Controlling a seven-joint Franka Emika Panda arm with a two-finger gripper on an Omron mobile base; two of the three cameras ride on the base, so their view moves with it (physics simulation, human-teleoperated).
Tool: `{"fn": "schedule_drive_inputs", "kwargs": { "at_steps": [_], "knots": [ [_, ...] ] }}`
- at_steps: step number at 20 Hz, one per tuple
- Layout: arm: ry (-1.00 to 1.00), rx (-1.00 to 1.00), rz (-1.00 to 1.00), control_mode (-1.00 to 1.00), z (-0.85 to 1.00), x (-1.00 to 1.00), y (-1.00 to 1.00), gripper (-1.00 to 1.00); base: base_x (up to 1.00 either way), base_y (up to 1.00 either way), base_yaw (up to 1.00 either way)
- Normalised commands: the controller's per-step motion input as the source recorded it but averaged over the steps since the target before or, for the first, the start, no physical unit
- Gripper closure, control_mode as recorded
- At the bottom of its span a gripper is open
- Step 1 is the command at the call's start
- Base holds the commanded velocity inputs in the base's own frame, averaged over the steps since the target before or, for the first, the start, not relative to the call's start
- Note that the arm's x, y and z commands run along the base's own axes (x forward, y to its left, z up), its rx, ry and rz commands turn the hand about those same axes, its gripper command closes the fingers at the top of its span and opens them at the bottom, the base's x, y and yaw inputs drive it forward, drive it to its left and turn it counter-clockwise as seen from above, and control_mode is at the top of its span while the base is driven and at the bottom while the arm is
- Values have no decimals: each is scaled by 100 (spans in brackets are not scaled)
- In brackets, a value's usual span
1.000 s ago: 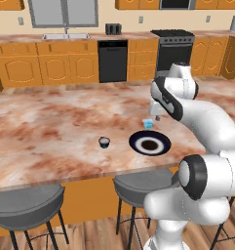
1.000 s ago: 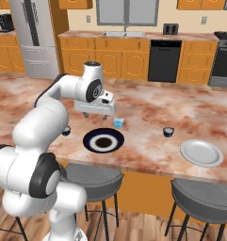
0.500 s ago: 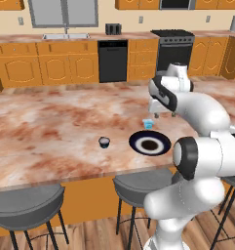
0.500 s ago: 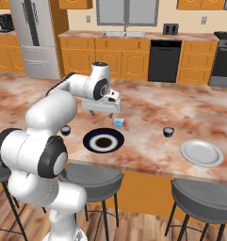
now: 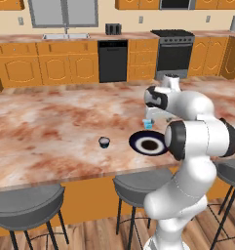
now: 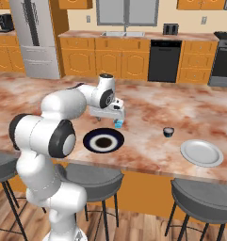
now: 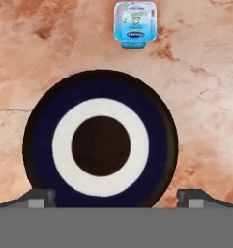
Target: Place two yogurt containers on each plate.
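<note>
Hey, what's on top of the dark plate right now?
Nothing: the dark plate is bare. A pale blue yogurt cup sits on the counter just beyond its rim.

A pale blue squarish yogurt container (image 7: 134, 24) on the marbled counter (image 7: 205, 97) carries a printed lid label with a dark blue band and green artwork, its lettering too blurred to read; nothing else bears legible text.

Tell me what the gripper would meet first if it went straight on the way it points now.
Most likely the dark plate: the gripper looks straight down at its centre, fingers spread. The pale blue yogurt cup lies beyond the rim, off that line. How high it hangs is unclear.
</note>
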Motion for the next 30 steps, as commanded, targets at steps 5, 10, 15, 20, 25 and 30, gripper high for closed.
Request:
{"fn": "schedule_drive_inputs", "kwargs": {
  "at_steps": [5,10,15,20,25,30],
  "knots": [
    [0,0,1,-100,-33,75,-12,-100,0,0,0],
    [0,0,0,-100,-16,71,0,-100,0,0,0],
    [0,0,0,-100,-25,68,0,-100,0,0,0],
    [0,0,3,-100,-38,55,-5,-100,0,0,0],
    [0,0,3,-100,-36,35,-15,-100,0,0,0],
    [0,0,2,-100,-36,41,0,-100,0,0,0]
  ]
}}
